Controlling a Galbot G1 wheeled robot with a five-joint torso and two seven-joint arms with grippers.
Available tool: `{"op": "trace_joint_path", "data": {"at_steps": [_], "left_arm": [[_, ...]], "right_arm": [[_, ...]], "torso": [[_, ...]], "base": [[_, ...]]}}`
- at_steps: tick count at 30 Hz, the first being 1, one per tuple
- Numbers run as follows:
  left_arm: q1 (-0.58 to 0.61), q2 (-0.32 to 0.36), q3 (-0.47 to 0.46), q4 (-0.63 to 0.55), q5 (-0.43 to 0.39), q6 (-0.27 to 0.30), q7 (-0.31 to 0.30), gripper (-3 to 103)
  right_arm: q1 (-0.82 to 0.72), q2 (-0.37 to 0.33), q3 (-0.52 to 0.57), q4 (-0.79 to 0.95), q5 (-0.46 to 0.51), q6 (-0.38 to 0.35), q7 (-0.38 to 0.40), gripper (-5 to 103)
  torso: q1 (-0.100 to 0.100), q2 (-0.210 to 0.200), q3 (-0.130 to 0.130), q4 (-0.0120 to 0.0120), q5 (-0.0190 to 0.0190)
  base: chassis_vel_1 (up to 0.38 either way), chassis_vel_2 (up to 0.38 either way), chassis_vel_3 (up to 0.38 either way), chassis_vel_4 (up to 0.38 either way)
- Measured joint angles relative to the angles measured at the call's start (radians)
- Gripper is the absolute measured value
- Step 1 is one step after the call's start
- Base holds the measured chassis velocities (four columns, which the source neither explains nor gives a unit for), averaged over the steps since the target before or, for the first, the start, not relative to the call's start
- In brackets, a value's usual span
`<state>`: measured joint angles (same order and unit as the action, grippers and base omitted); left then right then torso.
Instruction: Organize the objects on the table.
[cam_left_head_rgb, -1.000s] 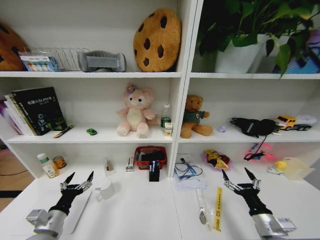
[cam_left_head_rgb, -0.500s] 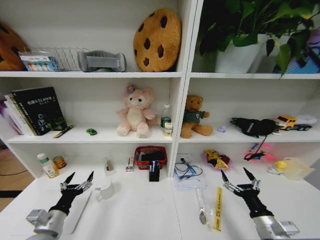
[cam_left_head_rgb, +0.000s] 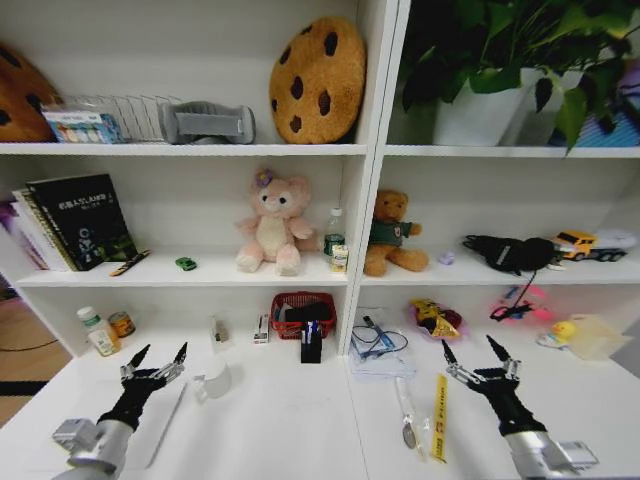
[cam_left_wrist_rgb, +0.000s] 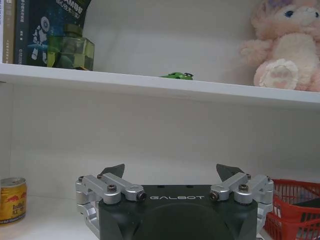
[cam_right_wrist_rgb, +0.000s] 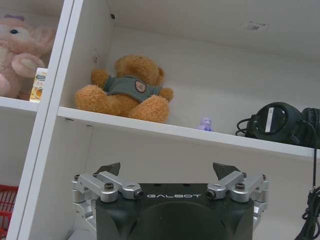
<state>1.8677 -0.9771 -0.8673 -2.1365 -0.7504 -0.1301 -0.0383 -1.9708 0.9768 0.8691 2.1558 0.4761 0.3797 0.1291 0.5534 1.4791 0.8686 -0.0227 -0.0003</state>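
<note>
While both arms hover low over white desk (cam_left_head_rgb: 290, 430), L gripper (cam_left_head_rgb: 156, 362) spread above silver laptop (cam_left_head_rgb: 160, 425); green toy car (cam_left_head_rgb: 185, 264) on mid shelf, pens (cam_left_head_rgb: 310, 332) in black holder, R gripper (cam_left_head_rgb: 478, 357) spread, empty

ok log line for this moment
left end effector: open, over laptop | right end effector: open, beside ruler | holding: nothing

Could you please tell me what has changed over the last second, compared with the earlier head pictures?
Little has changed: the whole head picture shifted slightly, so the camera moved, not the things. The left gripper and right gripper hover open over the table as before, holding nothing. The green toy car remains on the shelf.
</note>
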Motion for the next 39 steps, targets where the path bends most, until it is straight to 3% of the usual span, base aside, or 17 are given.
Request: {"op": "trace_joint_path", "data": {"at_steps": [39], "left_arm": [[0.0,0.0,0.0,0.0,0.0,0.0,0.0,100]], "right_arm": [[0.001,0.0,-0.001,-0.001,0.0,-0.001,0.001,100]], "torso": [[0.0,0.0,0.0,-0.0001,0.0002]], "base": [[0.113,0.111,-0.117,-0.11]]}}
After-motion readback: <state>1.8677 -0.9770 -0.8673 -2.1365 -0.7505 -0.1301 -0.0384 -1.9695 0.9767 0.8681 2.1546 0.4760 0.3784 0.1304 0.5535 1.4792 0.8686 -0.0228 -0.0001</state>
